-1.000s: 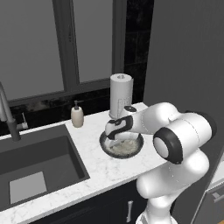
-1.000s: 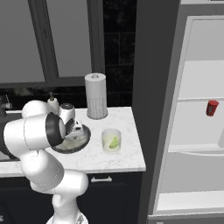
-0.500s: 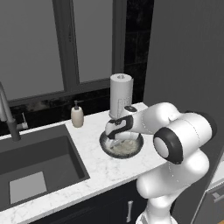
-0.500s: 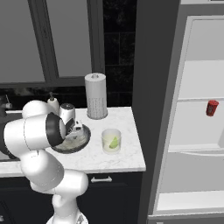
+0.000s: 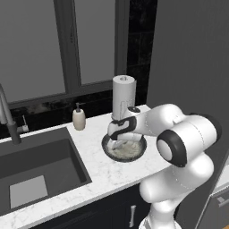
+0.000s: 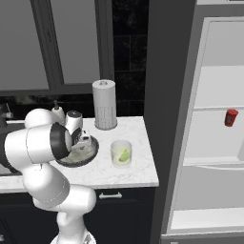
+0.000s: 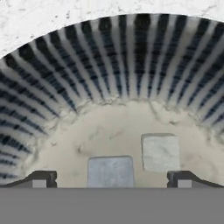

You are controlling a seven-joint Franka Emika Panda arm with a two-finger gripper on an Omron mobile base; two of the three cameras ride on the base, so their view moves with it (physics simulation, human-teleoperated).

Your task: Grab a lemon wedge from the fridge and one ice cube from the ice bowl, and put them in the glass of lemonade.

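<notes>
The ice bowl (image 5: 134, 153) sits on the white counter in front of the paper-towel roll, and my gripper (image 5: 119, 142) reaches down into it. In the hand view the bowl's striped wall (image 7: 109, 57) curves around a pale floor with two ice cubes. One cube (image 7: 110, 171) lies between my fingertips (image 7: 41, 179), which stand wide apart and clear of it; the gripper (image 7: 111, 180) is open. The other cube (image 7: 160, 152) lies a little further in, to the right. The glass of lemonade (image 6: 121, 153) stands right of the bowl (image 6: 90, 153), with a yellow-green lemon wedge (image 6: 124, 155) inside it.
A white paper-towel roll (image 5: 123, 96) stands behind the bowl, and a beige soap bottle (image 5: 79, 119) sits to its left. A dark sink (image 5: 36, 165) with a faucet (image 5: 8, 116) lies at the left. The fridge (image 6: 209, 143) is open at the right, a small red object (image 6: 230, 116) on its shelf.
The hand has barely shifted over the bowl. Nothing else has moved.
</notes>
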